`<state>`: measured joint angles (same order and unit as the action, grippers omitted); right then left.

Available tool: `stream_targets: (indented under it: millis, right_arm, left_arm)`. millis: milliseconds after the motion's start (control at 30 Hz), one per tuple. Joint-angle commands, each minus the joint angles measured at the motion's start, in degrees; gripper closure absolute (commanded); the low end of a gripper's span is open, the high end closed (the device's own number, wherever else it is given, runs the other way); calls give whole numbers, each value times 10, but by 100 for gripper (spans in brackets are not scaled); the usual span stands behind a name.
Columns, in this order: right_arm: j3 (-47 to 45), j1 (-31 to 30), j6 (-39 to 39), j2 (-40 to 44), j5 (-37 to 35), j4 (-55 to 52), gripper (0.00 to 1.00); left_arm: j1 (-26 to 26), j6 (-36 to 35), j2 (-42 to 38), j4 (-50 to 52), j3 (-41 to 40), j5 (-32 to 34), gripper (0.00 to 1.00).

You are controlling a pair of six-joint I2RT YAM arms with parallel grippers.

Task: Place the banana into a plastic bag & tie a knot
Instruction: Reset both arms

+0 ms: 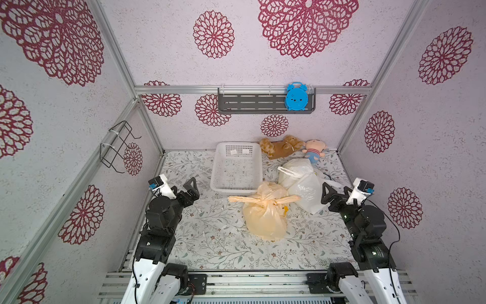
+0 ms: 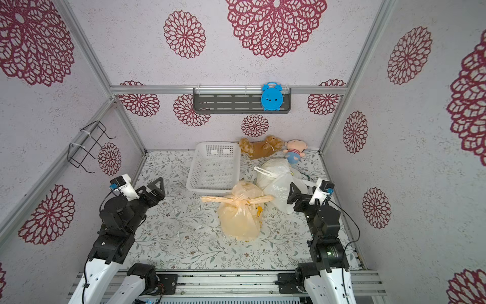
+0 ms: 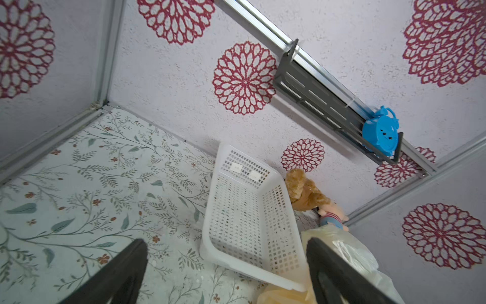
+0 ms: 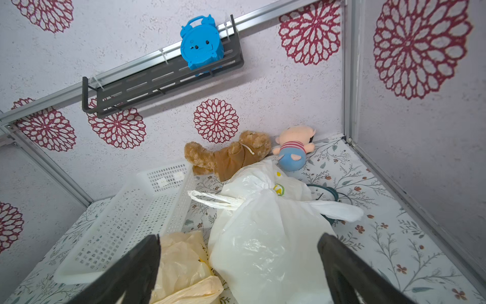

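Note:
A pale orange plastic bag (image 1: pixel 264 218) (image 2: pixel 240 219) lies mid-table, bulging, its neck pinched, with its two handles stretched out left and right. A small yellow patch (image 1: pixel 285 209) shows at its right side; I cannot tell whether it is the banana, which otherwise is hidden. My left gripper (image 1: pixel 184 185) (image 3: pixel 226 240) hovers open left of the bag, apart from it, with nothing between its fingers. My right gripper (image 1: pixel 336 189) (image 4: pixel 239 237) stands open to the bag's right, empty, in front of a white bag (image 1: pixel 302 184) (image 4: pixel 263 250).
A white perforated basket (image 1: pixel 236 168) sits behind the orange bag, touching it. A teddy bear (image 1: pixel 281 147) and a small doll (image 1: pixel 314 151) lie at the back wall. A dark round thing (image 4: pixel 326 194) peeks from under the white bag. A shelf holds a blue clock (image 1: pixel 295 97).

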<state>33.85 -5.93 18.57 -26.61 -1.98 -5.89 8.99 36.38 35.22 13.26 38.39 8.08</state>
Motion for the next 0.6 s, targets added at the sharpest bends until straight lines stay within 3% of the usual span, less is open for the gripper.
stream_targets:
  millis: [0,167,400,567]
  right_arm:
    - [-37,-1,-27,30,-48,31,1]
    - [-103,0,-38,2,-113,111,1]
    - [-155,7,-68,-152,-156,287,1]
    - [-185,33,-79,-261,-199,405,1]
  left_arm:
    - [6,-25,-12,-2,-39,62,3]
    - [5,-52,48,-37,-60,90,3]
    - [-7,-160,205,-136,-56,146,3]
    - [-41,-234,311,-286,-77,148,3]
